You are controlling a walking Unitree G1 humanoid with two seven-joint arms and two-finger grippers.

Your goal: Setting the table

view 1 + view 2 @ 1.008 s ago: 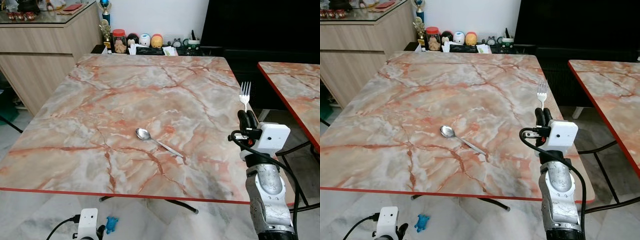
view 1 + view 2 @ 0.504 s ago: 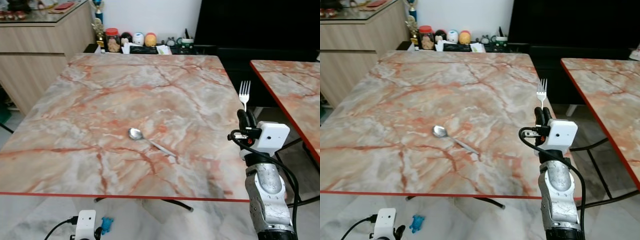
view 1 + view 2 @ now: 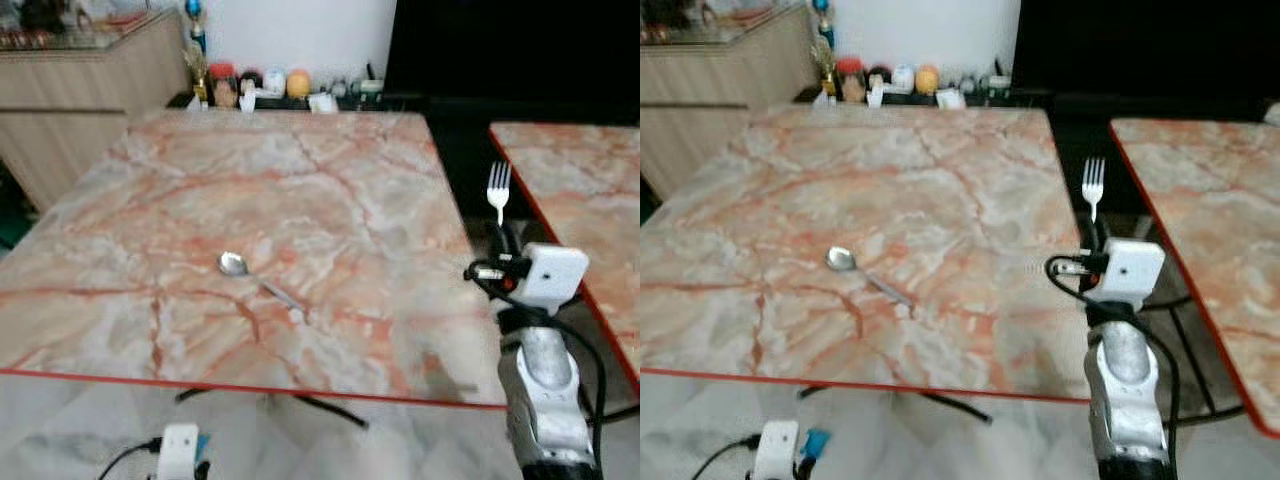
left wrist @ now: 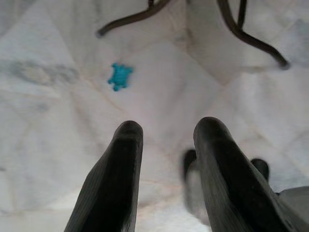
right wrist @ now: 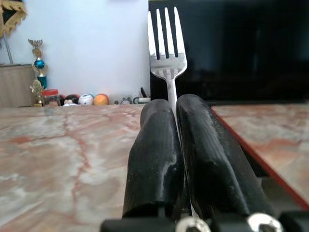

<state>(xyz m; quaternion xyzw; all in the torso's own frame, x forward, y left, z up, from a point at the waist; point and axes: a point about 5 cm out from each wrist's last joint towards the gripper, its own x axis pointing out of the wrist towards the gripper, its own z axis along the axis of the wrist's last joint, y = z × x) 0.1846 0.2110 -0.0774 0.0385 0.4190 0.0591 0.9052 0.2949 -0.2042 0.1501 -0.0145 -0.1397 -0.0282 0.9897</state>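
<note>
Right gripper [image 5: 175,108]: we see its two black fingers pressed together on the handle of a silver metal fork [image 5: 166,46], tines up, held upright just off the right edge of the pink-veined marble table [image 3: 300,180].
Left gripper [image 4: 164,133]: we see it hanging low over the pale floor, fingers apart, holding nothing.
Silver metal spoon [image 3: 255,282]: we find it lying flat toward the table's near edge, bowl pointing left.
Second marble table [image 3: 1200,200]: it stands to the right, apart from the first.
</note>
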